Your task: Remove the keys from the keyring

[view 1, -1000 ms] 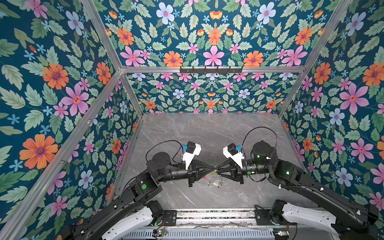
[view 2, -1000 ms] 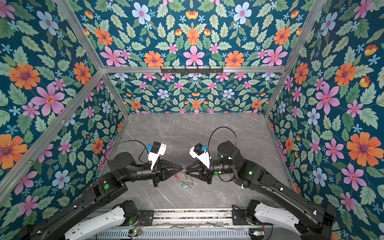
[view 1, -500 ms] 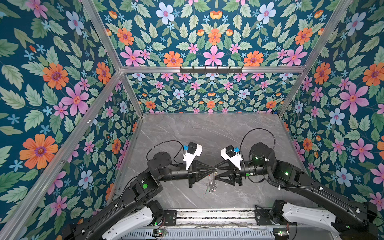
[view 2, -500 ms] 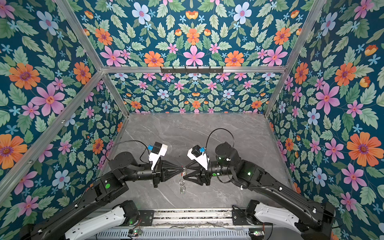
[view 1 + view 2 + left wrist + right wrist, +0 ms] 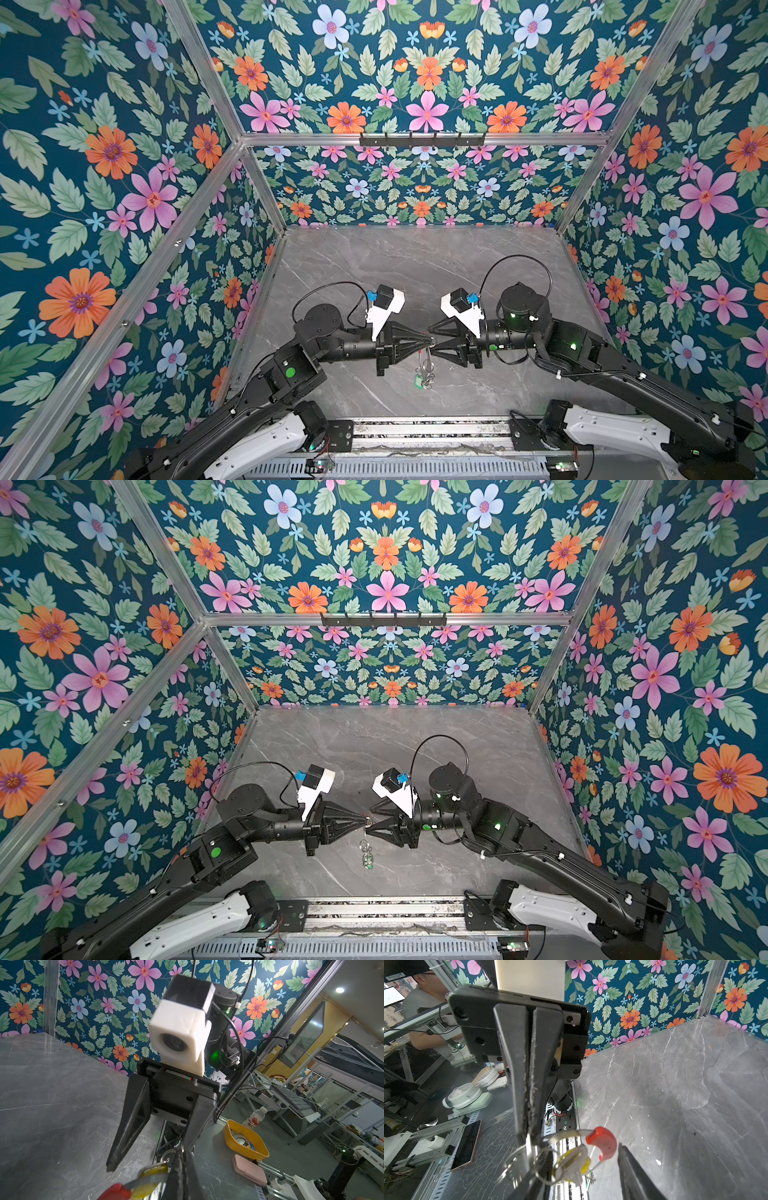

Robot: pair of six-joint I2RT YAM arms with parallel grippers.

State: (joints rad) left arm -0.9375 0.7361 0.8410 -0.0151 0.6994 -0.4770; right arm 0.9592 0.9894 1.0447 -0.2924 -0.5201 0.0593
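Above the tabletop (image 5: 415, 270), left gripper (image 5: 529, 1136) pinches the keyring (image 5: 602, 1142); right gripper (image 5: 148, 1157), fingers spread, may miss the dangling keys (image 5: 571, 1163) and twist it loose.

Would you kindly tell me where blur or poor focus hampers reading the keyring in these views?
Left wrist view: the red sleeve and yellow tag sit close to the lens, out of focus. Right wrist view: the sleeve is fairly crisp, the keys beside it soft. Both top views: evenly lit and sharp, yet the green tag is tiny.
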